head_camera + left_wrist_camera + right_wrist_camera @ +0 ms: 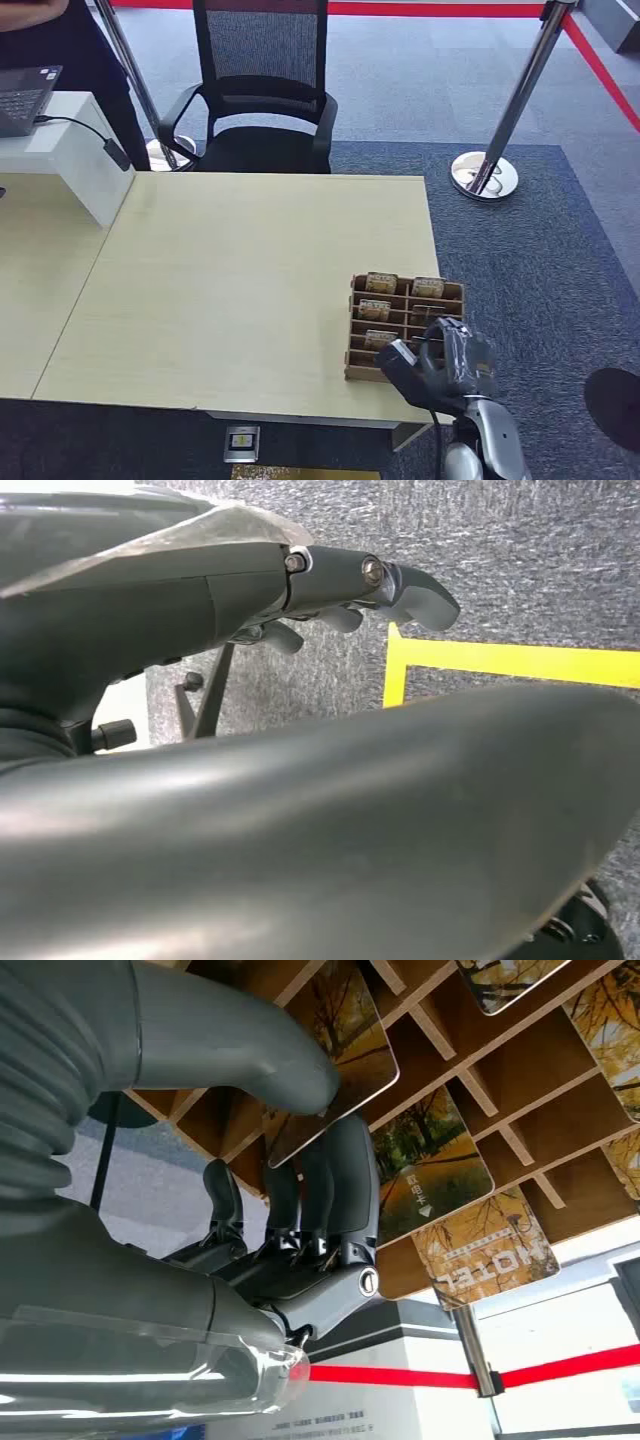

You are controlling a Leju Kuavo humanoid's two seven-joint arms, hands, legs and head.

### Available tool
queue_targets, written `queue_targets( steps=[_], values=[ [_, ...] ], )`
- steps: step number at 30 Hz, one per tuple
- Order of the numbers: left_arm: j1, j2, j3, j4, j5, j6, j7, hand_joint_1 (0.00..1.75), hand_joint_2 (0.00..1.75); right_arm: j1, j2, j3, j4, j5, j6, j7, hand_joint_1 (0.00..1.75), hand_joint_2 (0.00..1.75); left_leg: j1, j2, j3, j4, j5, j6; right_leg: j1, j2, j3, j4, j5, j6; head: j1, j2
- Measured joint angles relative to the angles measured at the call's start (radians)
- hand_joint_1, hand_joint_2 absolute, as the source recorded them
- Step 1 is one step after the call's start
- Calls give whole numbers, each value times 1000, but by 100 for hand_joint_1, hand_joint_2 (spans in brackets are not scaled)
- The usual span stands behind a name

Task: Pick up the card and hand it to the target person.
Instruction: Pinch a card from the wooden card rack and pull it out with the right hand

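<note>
Big pale desk (226, 290) takes up most of the head view, with an office chair (260, 90) behind it and a person's dark sleeve (45, 30) at the far left corner, near a laptop (23, 95). That's presumably who the card goes to, and they're well apart from the action.

Near the desk's right front corner sits the wooden rack (404, 325), with hotel cards in several slots. The right hand (441, 365) is at the rack's front edge. In the right wrist view the thumb (249, 1050) presses on one face of a card (340, 1045) and the dark fingers (332, 1190) curl up on the other, so it looks pinched, with the card's far end still among the rack's dividers.

Left hand (362, 590) hangs over the carpet, fingers loosely extended, holding nothing.

Risks, I reckon: the pinch sits near the card's edge, so it could slip out on the lift. A tilted pull might snag a divider and drag the light rack off the desk edge.
</note>
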Motion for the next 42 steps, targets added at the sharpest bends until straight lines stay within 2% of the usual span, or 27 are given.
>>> queue_targets(
  steps=[4, 7, 17, 25, 37, 42],
  values=[
    [0, 0, 1, 0, 0, 0, 0, 0, 0, 0, -1, 3, 0, 0, 0, 0, 168, 175, 0, 0, 0, 0, 0, 0, 0, 0, 0, 0, 0, 0, 0, 0],
    [0, 0, 2, 0, 1, 1, -2, 0, 0, -3, -3, 9, 0, 0, 0, 0, 175, 175, 0, 0, 0, 0, 0, 0, 0, 0, 0, 0, 0, 0, 0, 0],
    [0, 0, 4, 0, 2, 1, -5, 0, 0, -2, -20, 37, -10, -19, 4, -14, 175, 175, 0, 0, 0, 0, 0, 0, 0, 0, 0, 0, 0, 0, 0, 0],
    [0, 0, 4, 0, 0, -2, -14, 0, 0, 19, -42, 66, -85, -21, 5, -33, 175, 175, 0, 0, 0, 0, 0, 0, 0, 0, 0, 0, 0, 0, 0, 0],
    [0, 0, 22, 0, 11, -3, -22, 0, 0, 12, -106, 83, -209, -113, 32, -131, 175, 175, 0, 0, 0, 0, 0, 0, 0, 0, 0, 0, 0, 0, 0, 0],
    [-1, 0, 28, 0, 12, -3, -22, 0, 0, -1, -125, 82, -233, -123, 39, -140, 175, 175, 0, 0, 0, 0, 0, 0, 0, 0, 0, 0, 0, 0, 0, 0]
  ],
)
